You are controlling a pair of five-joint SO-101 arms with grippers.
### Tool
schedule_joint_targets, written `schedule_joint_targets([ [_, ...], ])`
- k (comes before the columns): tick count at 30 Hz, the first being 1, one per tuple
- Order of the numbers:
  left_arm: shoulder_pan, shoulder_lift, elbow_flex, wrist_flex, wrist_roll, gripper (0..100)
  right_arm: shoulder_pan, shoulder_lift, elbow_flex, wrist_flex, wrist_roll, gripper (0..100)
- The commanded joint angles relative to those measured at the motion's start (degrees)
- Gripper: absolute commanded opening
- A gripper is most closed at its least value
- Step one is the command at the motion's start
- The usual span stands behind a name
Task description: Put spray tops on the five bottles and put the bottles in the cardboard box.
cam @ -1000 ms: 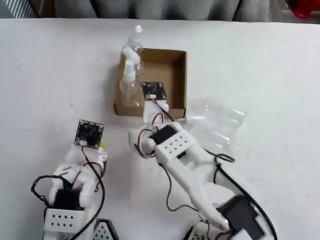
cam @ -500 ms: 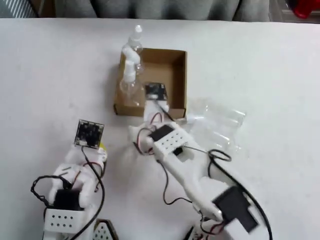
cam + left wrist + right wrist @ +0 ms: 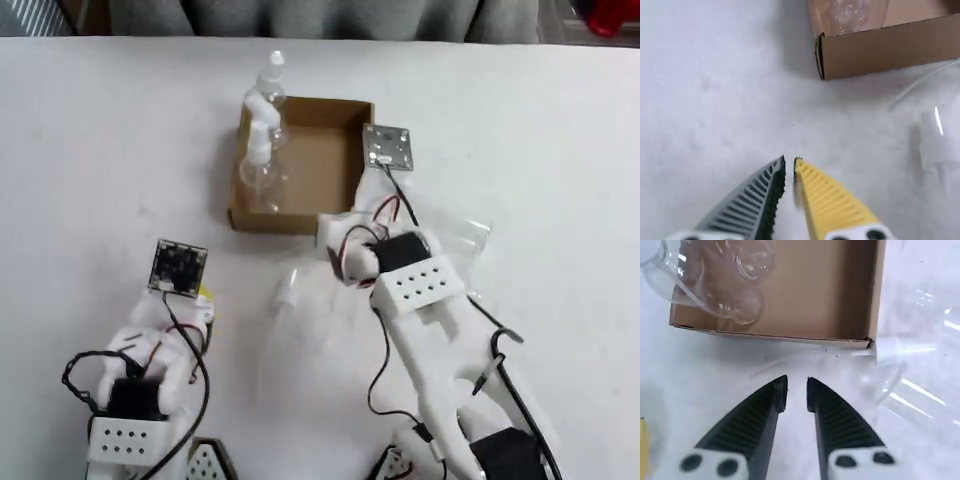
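Note:
The cardboard box (image 3: 330,150) stands at mid table, with three clear bottles with spray tops (image 3: 260,160) leaning in its left side; they also show in the right wrist view (image 3: 725,285). A loose white spray top (image 3: 290,290) with its thin tube lies on the table in front of the box, seen as well from the left wrist (image 3: 937,145). Several bare clear bottles (image 3: 450,250) lie right of the box. My right gripper (image 3: 796,382) hovers slightly open and empty just before the box's front wall near its right corner. My left gripper (image 3: 790,164) is shut and empty, low over the table at front left.
The right arm (image 3: 420,290) stretches from the front edge up to the box's right front corner. The left arm (image 3: 140,390) sits at the front left. The box corner (image 3: 822,55) lies ahead of the left gripper. White table spreads left of the box.
The right arm swung to the right, from the box's front middle to its right front corner. The loose spray top it was covering now lies in the open. The left arm kept still.

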Motion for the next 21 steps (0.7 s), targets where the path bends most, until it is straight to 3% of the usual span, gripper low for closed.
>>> schedule_joint_targets([
  [1, -0.6, -1.3, -0.3, 0.2, -0.6, 4, 0.6, -1.9, 0.1, -3.5, 5.8, 1.2],
  [8, -0.6, -1.3, -0.3, 0.2, -0.6, 4, 5.6, 6.4, 0.4, -6.1, 14.1, 1.6],
  [21, -0.6, -1.3, -0.3, 0.2, -0.6, 4, 16.7, 18.5, 1.4, -2.8, 21.5, 1.6],
])
